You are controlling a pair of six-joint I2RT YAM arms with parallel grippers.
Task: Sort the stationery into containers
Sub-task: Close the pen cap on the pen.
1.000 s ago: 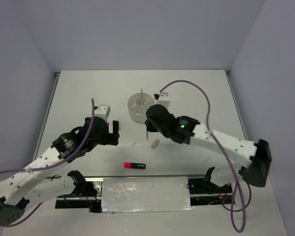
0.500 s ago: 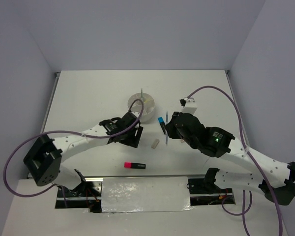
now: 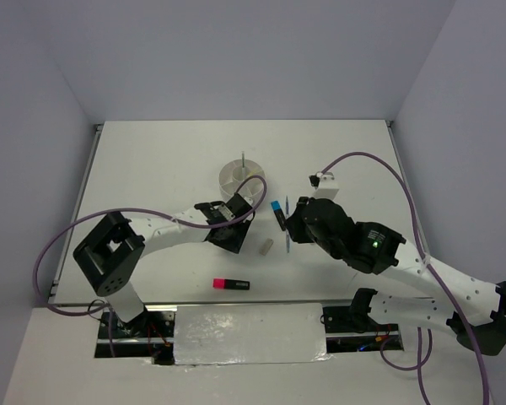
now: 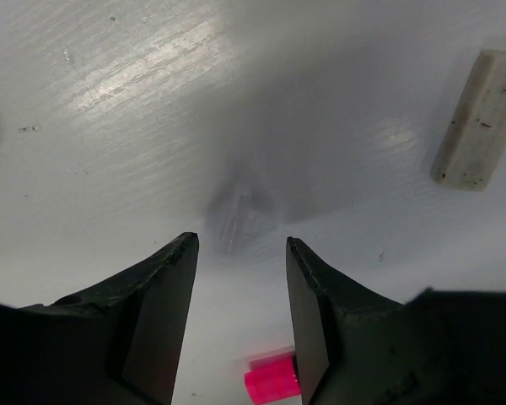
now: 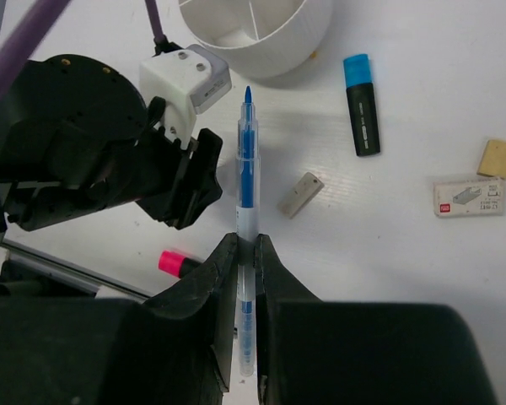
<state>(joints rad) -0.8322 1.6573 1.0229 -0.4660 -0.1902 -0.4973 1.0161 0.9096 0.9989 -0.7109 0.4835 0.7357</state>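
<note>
Top external: cup (image 3: 225, 187) holds a thin pen (image 3: 244, 161); right hand (image 5: 245, 250) grips blue pen (image 5: 247, 169).

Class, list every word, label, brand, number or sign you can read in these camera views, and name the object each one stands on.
Nothing can be read anywhere.
White eraser: small red mark and grey print on its sleeve, too small to read.
Blue-and-black highlighter: any print on its barrel is too blurred to tell.
Blue pen in the right gripper: no print shows.
</note>
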